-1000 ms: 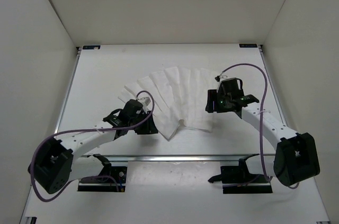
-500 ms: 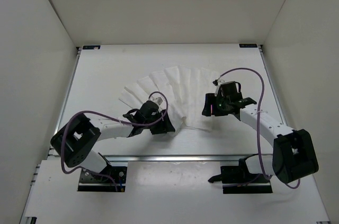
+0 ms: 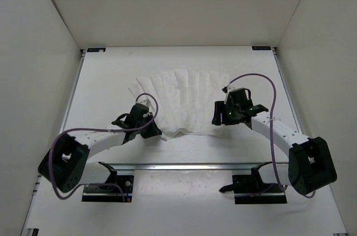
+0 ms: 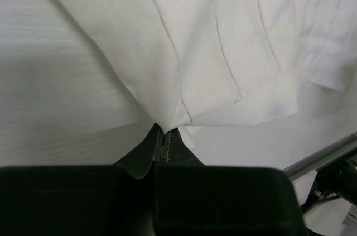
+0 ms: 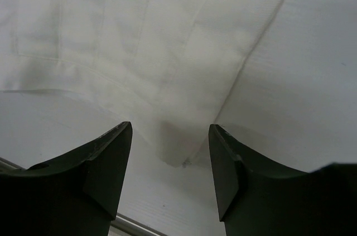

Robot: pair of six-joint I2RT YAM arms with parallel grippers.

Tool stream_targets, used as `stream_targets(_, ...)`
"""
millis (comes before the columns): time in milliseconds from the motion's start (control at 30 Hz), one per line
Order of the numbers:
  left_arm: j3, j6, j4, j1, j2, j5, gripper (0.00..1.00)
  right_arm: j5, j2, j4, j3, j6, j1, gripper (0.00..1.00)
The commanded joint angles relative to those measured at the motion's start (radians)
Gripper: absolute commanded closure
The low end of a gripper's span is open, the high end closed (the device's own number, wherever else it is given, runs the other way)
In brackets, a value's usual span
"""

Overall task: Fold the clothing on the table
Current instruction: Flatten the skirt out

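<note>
The clothing (image 3: 184,94) lies spread in a fan of lengthwise creases on the middle of the table (image 3: 100,91), its wide arc toward the far edge and its narrow hem toward the arms. At the near left corner the left gripper (image 4: 164,137) has its fingers pressed together on a pinch of the fabric's edge. The right gripper (image 5: 170,131) hangs over the near right corner with its fingers spread wide and nothing between them but the cloth below.
</note>
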Motion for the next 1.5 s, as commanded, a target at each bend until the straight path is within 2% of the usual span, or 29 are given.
stream_targets(0,-0.020,0.133,-0.159,0.082,-0.117,-0.039,1.00,0.074,-0.020,-0.024,0.003,0.033,0.056,0.46)
stream_targets(100,-0.030,0.177,-0.195,0.111,-0.165,-0.037,1.00,0.113,-0.036,-0.020,-0.032,0.093,0.119,0.46)
stream_targets(133,-0.035,0.192,-0.195,0.126,-0.171,-0.037,0.95,0.120,-0.033,-0.018,-0.043,0.097,0.122,0.46)
stream_targets(167,-0.035,0.197,-0.202,0.130,-0.179,-0.039,0.85,0.119,-0.028,-0.018,-0.044,0.110,0.114,0.46)
stream_targets(200,-0.034,0.204,-0.202,0.133,-0.183,-0.037,0.63,0.104,-0.025,-0.017,-0.044,0.107,0.110,0.46)
stream_targets(267,-0.031,0.227,-0.223,0.142,-0.194,-0.029,0.57,0.082,-0.014,-0.023,-0.047,0.117,0.112,0.44)
stream_targets(333,-0.038,0.238,-0.237,0.148,-0.203,0.000,0.44,0.085,-0.019,-0.020,-0.060,0.140,0.129,0.45)
stream_targets(433,-0.040,0.236,-0.245,0.144,-0.222,-0.003,0.37,0.051,-0.036,0.008,-0.110,0.163,0.139,0.45)
stream_targets(533,-0.066,0.218,-0.222,0.133,-0.228,0.004,0.36,0.027,-0.045,0.046,-0.136,0.187,0.137,0.49)
stream_targets(600,-0.067,0.218,-0.214,0.133,-0.226,0.001,0.36,0.043,-0.030,0.039,-0.127,0.196,0.158,0.49)
stream_targets(667,-0.072,0.204,-0.200,0.124,-0.216,0.003,0.31,0.062,-0.008,0.042,-0.115,0.194,0.177,0.49)
stream_targets(767,-0.077,0.174,-0.162,0.101,-0.211,0.009,0.31,0.068,0.041,0.049,-0.118,0.203,0.206,0.49)
stream_targets(833,-0.080,0.160,-0.143,0.088,-0.197,-0.012,0.32,0.076,0.076,0.054,-0.112,0.211,0.218,0.50)
stream_targets(900,-0.078,0.148,-0.128,0.070,-0.177,-0.017,0.39,0.074,0.096,0.060,-0.107,0.205,0.232,0.57)
stream_targets(933,-0.078,0.151,-0.119,0.067,-0.168,-0.020,0.39,0.068,0.105,0.068,-0.115,0.202,0.234,0.62)
stream_targets(967,-0.077,0.147,-0.110,0.070,-0.153,-0.025,0.47,0.059,0.119,0.075,-0.115,0.205,0.234,0.69)
stream_targets(1000,-0.067,0.152,-0.090,0.061,-0.130,-0.022,0.59,0.054,0.116,0.069,-0.118,0.197,0.228,0.83)
stream_targets(1033,-0.064,0.152,-0.080,0.061,-0.127,-0.025,0.65,0.041,0.118,0.074,-0.121,0.191,0.223,0.95)
stream_targets(1067,-0.064,0.155,-0.076,0.064,-0.110,-0.011,0.83,0.031,0.112,0.071,-0.115,0.187,0.221,1.00)
stream_targets(1100,-0.067,0.157,-0.067,0.062,-0.107,-0.025,1.00,0.036,0.109,0.056,-0.101,0.177,0.214,1.00)
stream_targets(1200,-0.031,0.181,-0.106,0.087,-0.148,-0.042,1.00,0.035,0.058,-0.006,-0.049,0.127,0.185,1.00)
stream_targets(1267,0.025,0.213,-0.162,0.113,-0.192,-0.046,1.00,-0.042,-0.015,-0.038,-0.014,0.060,0.148,1.00)
stream_targets(1367,0.158,0.253,-0.290,0.136,-0.275,-0.091,1.00,-0.119,-0.130,-0.092,0.083,0.003,0.084,1.00)
stream_targets(1467,0.331,0.273,-0.419,0.133,-0.350,-0.106,1.00,-0.185,-0.244,-0.129,0.175,-0.033,0.070,1.00)
